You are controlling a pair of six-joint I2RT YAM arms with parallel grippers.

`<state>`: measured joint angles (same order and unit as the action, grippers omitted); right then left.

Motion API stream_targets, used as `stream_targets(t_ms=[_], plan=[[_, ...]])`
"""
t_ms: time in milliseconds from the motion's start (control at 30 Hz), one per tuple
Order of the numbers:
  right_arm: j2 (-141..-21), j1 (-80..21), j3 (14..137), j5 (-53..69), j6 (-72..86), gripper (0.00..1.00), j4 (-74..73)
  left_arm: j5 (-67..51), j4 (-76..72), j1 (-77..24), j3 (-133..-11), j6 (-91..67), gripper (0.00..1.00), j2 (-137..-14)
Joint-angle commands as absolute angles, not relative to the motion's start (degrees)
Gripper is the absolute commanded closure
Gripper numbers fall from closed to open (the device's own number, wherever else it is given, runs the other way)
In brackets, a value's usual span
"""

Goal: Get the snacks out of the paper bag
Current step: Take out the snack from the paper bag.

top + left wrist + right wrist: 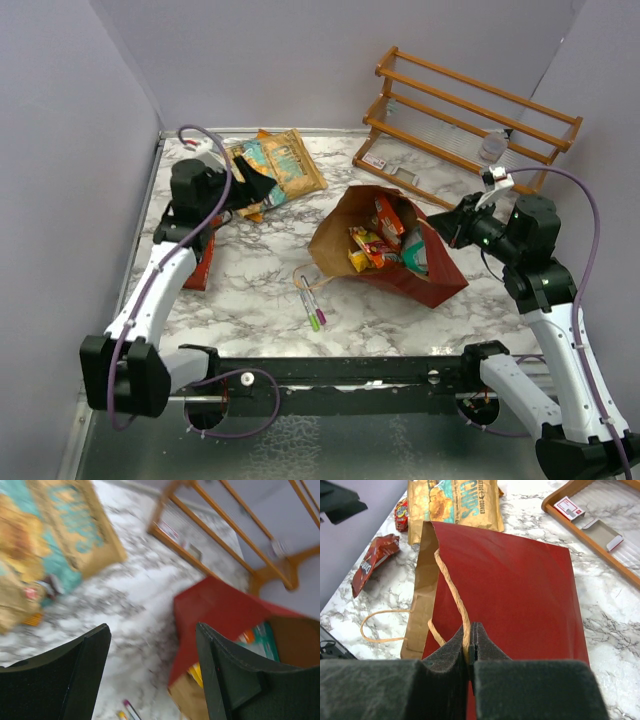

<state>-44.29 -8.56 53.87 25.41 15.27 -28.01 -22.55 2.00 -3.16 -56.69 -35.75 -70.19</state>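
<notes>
Marble-patterned table enclosed by plain grey walls; a wooden rack stands at the far right corner.

The paper bag lies on its side near the middle of the table. Its mouth is open towards the left arm's side and the brown lining is exposed to the overhead camera. Several small packets, red, orange, yellow and teal, are inside it.

The right gripper is pressed together on the bag's string handle, against the red outer face. Judged purpose: to keep the mouth raised and the bag steady so the other arm can reach in.

The left gripper has its fingers spread with nothing between them. It hangs above the table beside the large tan-and-teal chip bag, which lies flat at the far left, outside the paper bag. A red chip bag lies on the table by the left arm, also out.

Two marker pens lie just in front of the bag's mouth; they are no part of the job.

Judgement: the task is partly done. The larger bags are out, and the small packets have yet to be lifted clear.
</notes>
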Motion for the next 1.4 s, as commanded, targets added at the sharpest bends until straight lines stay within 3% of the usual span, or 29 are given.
stream_targets(t_ms=[0, 167, 367, 667, 800, 900, 1033, 1167, 1367], plan=[[-43.17, -8.70, 53.58, 27.87, 13.71, 0.99, -31.19, -20.91, 5.08, -14.99, -50.99, -35.41, 0.28, -62.41], [-43.32, -8.70, 54.33, 31.19, 14.32, 0.99, -30.19, -15.06, 3.93, -27.10, -45.50, -39.53, 0.29, -54.68], [-45.60, -8.70, 55.97, 45.02, 17.80, 0.99, -21.93, -11.55, 3.45, -36.00, -44.71, -38.30, 0.29, -51.48], [-49.18, -8.70, 56.09, 56.49, 19.67, 0.99, -18.42, -0.55, -4.40, -53.88, -42.59, -36.17, 0.30, -58.81], [-48.51, -8.70, 56.09, 55.82, 19.52, 0.99, -19.23, 10.47, -5.52, -60.61, -43.94, -34.37, 0.40, -64.11], [-48.46, -8.70, 56.94, 55.41, 18.94, 0.99, -20.50, 18.40, -5.76, -62.21, -44.77, -36.68, 0.45, -67.92], [-48.22, -8.70, 57.69, 54.47, 18.47, 0.99, -21.42, 25.22, -5.38, -62.23, -46.64, -43.72, 0.45, -72.50], [-47.97, -8.70, 57.71, 54.02, 18.55, 0.99, -21.15, 30.26, -2.54, -62.06, -49.64, -52.16, 0.35, -77.69], [-47.48, -8.70, 57.44, 53.92, 18.13, 0.99, -21.27, 32.20, 3.08, -60.70, -58.41, -58.73, 0.33, -87.58]])
